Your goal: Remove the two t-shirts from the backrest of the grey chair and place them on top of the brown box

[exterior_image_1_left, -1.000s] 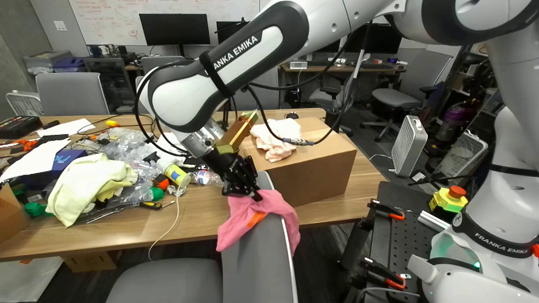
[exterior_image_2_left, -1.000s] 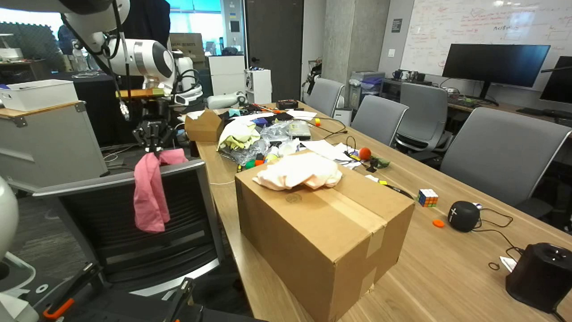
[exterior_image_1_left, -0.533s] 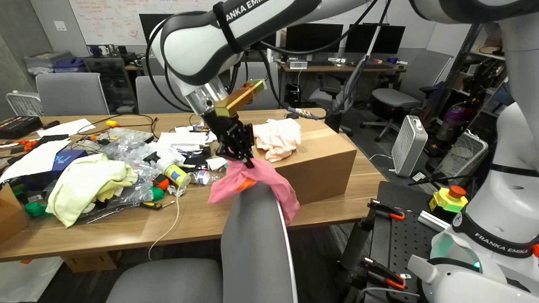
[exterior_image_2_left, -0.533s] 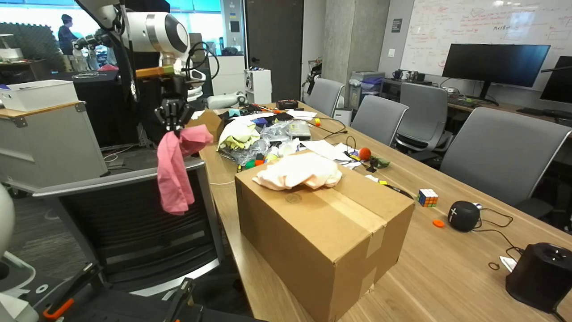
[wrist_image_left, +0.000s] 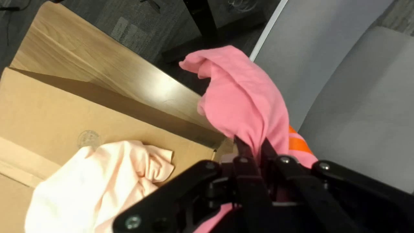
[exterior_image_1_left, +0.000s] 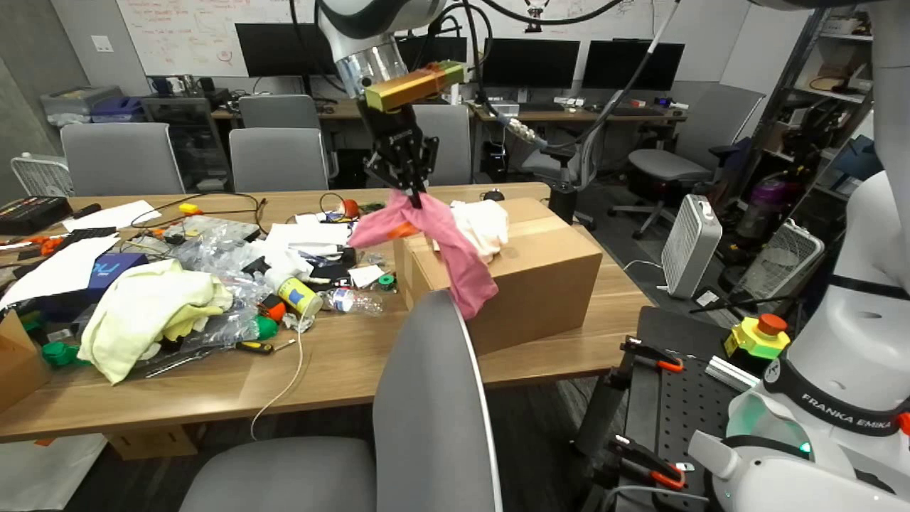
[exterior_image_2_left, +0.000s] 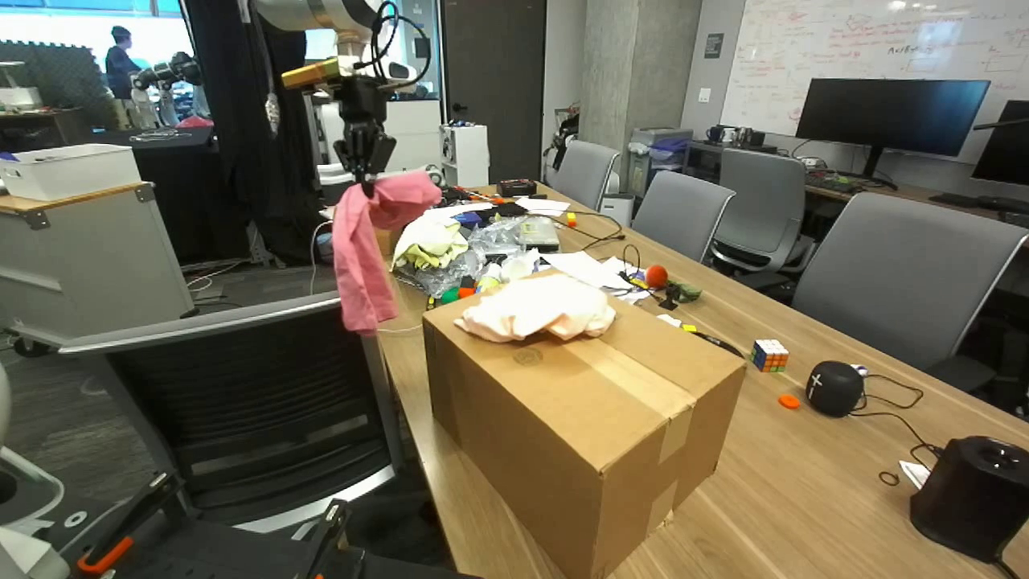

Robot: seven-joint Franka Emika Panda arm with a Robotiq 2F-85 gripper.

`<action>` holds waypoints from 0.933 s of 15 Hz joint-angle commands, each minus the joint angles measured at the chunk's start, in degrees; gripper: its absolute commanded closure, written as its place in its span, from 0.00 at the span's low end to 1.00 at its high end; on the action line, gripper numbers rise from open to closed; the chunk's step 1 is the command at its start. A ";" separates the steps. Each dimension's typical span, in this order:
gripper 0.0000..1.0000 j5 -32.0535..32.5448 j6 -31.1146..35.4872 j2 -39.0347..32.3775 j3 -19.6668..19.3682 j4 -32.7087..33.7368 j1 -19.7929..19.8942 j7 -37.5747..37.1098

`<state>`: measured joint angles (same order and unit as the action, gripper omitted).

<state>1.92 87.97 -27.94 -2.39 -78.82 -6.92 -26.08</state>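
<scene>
My gripper [exterior_image_1_left: 416, 202] is shut on the pink t-shirt [exterior_image_1_left: 463, 264] and holds it raised above the backrest of the grey chair [exterior_image_1_left: 430, 398]. In the wrist view the pink cloth [wrist_image_left: 237, 97] is pinched between the fingertips [wrist_image_left: 255, 147], with an orange stripe beside them. In an exterior view the t-shirt [exterior_image_2_left: 362, 257] hangs by the chair's top corner, left of the brown box [exterior_image_2_left: 514, 426]; I cannot tell whether its lower end touches the backrest. A pale peach t-shirt [exterior_image_2_left: 534, 310] lies crumpled on top of the box, and shows in the wrist view [wrist_image_left: 93, 187].
The box stands on a wooden table [exterior_image_1_left: 341, 377]. A pale yellow cloth [exterior_image_1_left: 153, 306], plastic bags, papers and a bottle [exterior_image_1_left: 352, 301] lie on the table. A Rubik's cube [exterior_image_2_left: 769, 355] and black speaker [exterior_image_2_left: 834, 389] are beyond the box. Clamps [exterior_image_1_left: 650, 352] sit by the robot base.
My gripper has risen and moved toward the table and box, lifting the pink t-shirt up off the chair's backrest. The peach t-shirt and box have not moved.
</scene>
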 commanded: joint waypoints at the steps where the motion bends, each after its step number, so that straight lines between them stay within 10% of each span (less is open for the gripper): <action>1: 0.97 -3.56 -0.07 0.95 -1.82 3.30 3.56 -4.40; 14: 0.97 -18.25 4.85 3.03 -9.74 2.92 20.19 -13.76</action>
<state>-12.87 90.47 -26.08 -11.14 -74.91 11.29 -36.37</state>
